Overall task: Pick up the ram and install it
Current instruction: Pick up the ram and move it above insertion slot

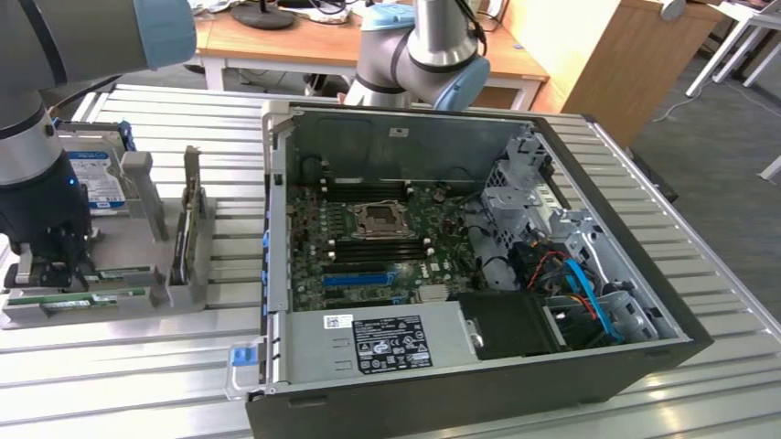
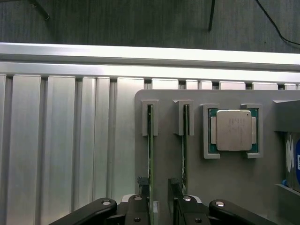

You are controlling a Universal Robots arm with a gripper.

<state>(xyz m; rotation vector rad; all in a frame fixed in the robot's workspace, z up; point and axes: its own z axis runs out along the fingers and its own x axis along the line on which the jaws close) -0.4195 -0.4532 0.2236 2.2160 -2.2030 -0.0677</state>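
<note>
Claw [image 2: 157,192]: spread, straddling upright ram [image 2: 150,154].
Ram: slotted in grey holder [image 2: 225,178].
Holder: at 9 o'clock of case [image 1: 464,407], exterior view.

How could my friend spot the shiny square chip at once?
Beside the open computer case, on the exterior view's left, sits a grey holder. The chip lies flat in its square pocket, silver, unlike the thin green sticks standing on edge.

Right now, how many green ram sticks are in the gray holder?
2. One ram stick stands at the open gripper; the other in the next slot, nearer the chip. More may be hidden.
</note>
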